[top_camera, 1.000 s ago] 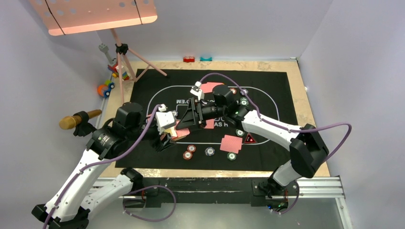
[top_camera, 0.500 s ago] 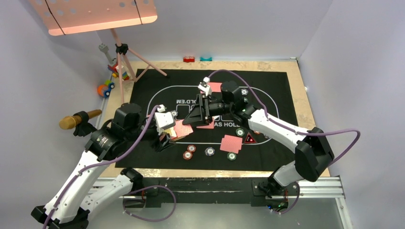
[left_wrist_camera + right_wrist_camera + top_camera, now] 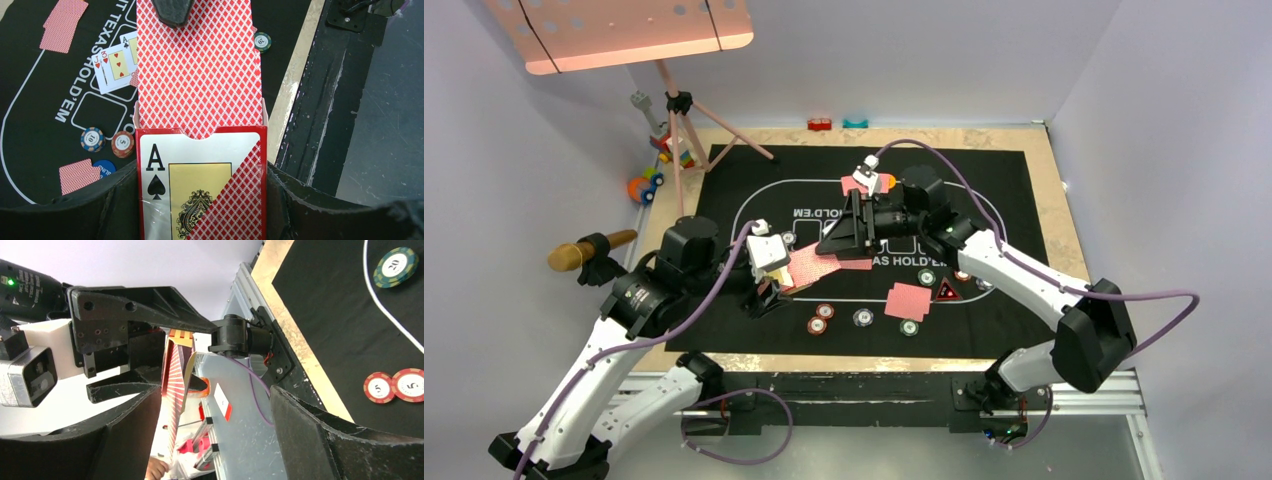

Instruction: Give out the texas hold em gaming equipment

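Red-backed deck (image 3: 199, 65) now slid half out of card box (image 3: 200, 185) pinched in left gripper (image 3: 769, 290), over mat's (image 3: 1014, 170) near-left edge. Right gripper (image 3: 836, 243), jaws gripping deck's free end, backing toward mat centre, pulling it out.

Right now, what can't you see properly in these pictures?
- Left wrist view: the red card box is cut off by the bottom edge.
- Left wrist view: the red-backed card pulled from it lies face down, face hidden.
- Top view: numbers on the round poker chips are too small.
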You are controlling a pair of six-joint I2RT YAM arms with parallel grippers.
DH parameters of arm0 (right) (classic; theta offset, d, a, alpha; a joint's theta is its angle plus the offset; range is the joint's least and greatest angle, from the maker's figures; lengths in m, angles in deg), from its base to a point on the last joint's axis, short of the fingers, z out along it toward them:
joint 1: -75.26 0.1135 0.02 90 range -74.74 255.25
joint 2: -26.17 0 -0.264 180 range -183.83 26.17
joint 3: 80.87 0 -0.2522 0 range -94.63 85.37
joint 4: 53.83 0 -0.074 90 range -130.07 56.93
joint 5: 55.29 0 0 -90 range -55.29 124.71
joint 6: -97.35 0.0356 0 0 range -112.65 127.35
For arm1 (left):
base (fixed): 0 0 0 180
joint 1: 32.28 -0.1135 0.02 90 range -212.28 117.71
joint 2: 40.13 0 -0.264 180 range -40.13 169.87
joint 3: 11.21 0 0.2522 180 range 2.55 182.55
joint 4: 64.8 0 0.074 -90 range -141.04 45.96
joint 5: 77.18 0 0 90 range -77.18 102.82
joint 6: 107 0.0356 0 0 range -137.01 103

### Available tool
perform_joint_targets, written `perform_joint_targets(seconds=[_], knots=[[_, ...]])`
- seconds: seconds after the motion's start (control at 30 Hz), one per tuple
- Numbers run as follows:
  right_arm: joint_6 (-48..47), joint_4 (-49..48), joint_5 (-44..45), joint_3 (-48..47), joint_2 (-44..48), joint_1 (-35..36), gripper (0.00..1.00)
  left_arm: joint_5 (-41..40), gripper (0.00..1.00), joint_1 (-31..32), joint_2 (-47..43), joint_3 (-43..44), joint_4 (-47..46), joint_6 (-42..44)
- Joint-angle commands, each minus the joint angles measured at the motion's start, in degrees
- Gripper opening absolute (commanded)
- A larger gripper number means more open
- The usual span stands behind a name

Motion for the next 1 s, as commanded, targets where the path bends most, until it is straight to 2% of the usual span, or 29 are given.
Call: perform_joint_targets(seconds=[0.0, 0.2, 0.33, 0.6, 0.63, 0.97], knots=[[-0.4, -0.5, 0.5, -3.2, 0.3, 2.1, 0.85, 1.3, 0.00, -0.4, -0.4, 1.6, -3.5, -0.8], [0.7, -2.4, 0.9, -4.8, -1.6, 5.6, 0.87, 1.5, 0.00, -0.3, -0.4, 1.3, -3.6, -0.9], [1.2, -2.5, 0.8, -3.8, -2.1, 5.8, 0.82, 1.5, 0.00, -0.3, -0.4, 1.5, -3.7, -1.0], [0.7, 0.6, 0.2, -3.1, -1.8, 4.9, 0.59, 1.3, 0.00, -0.3, -0.6, 1.5, -3.4, -0.9], [0.6, 0.7, 0.1, -3.0, -1.4, 4.4, 0.54, 1.3, 0.00, -0.4, -0.6, 1.5, -3.3, -0.8], [-0.3, 3.1, -1.2, -2.6, 2.8, -0.7, 0.27, 1.3, 0.00, -0.4, -0.7, 1.5, -3.2, -1.0]])
